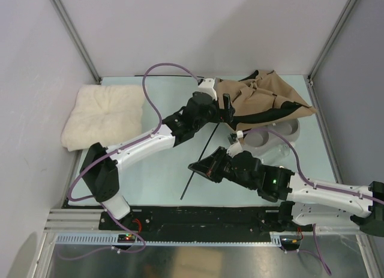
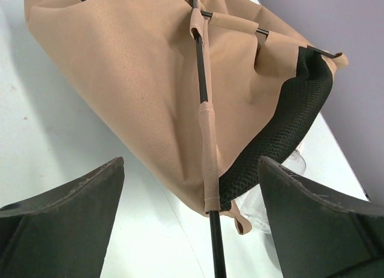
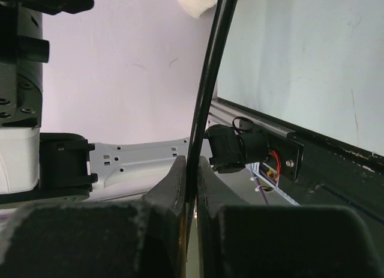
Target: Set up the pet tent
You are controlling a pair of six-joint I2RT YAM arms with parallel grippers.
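Just beyond left pincer (image 1: pixel 230 117), jaws wide and empty, crumpled pet tent (image 1: pixel 264 98), right pincer (image 3: pixel 191 176) clamped on its pole (image 3: pixel 210 80)

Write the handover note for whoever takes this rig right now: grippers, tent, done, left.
Left gripper: open, fingers either side of the pole's fabric sleeve, gripping nothing.
Right gripper: shut on the dark pole that sticks out of the tent toward the near edge.
Pet tent: crumpled heap, far right of the table. Cushion lies apart, far left.
Done: pole runs through a sleeve.
Left: tent not yet standing; raising it is probably next.
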